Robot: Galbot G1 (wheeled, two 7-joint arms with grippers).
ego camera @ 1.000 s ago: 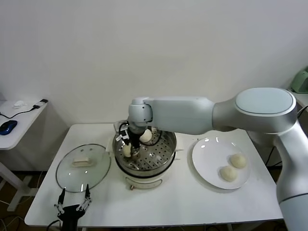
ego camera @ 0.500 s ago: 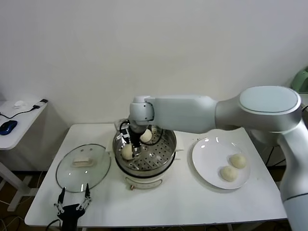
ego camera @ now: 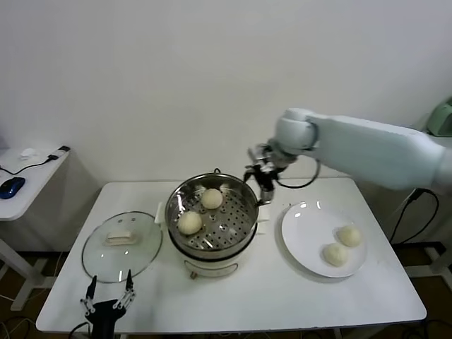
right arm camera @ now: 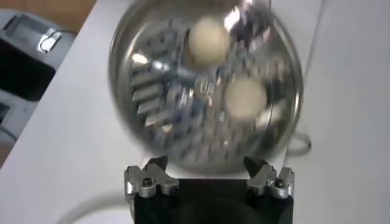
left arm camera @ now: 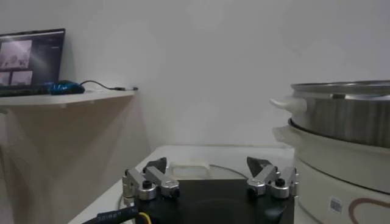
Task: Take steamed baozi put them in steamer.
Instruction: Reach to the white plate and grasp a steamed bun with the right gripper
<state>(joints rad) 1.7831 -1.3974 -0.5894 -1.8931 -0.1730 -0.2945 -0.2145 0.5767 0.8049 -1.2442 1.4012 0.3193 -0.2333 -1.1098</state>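
The steamer [ego camera: 240,224] stands mid-table with two steamed baozi on its perforated tray, one at the left [ego camera: 189,222] and one at the back [ego camera: 212,198]. Two more baozi [ego camera: 349,235] [ego camera: 336,254] lie on the white plate. My right gripper [ego camera: 263,176] hangs open and empty above the steamer's right rim. Its wrist view looks down on the steamer [right arm camera: 152,91] and both buns [right arm camera: 209,38] [right arm camera: 245,97], with nothing between the fingers of the right gripper [right arm camera: 207,167]. My left gripper [ego camera: 107,296] is parked open at the table's front left edge.
A glass lid [ego camera: 121,244] lies flat left of the steamer, just ahead of the left gripper [left arm camera: 207,164]. The white plate [ego camera: 304,229] sits to the steamer's right. A side table with a blue mouse [ego camera: 10,186] stands far left. The wall is close behind the table.
The right gripper opened and left a baozi at the left of the steamer tray. It then rose out of the pot and swung to the right rim. The left arm stayed still.
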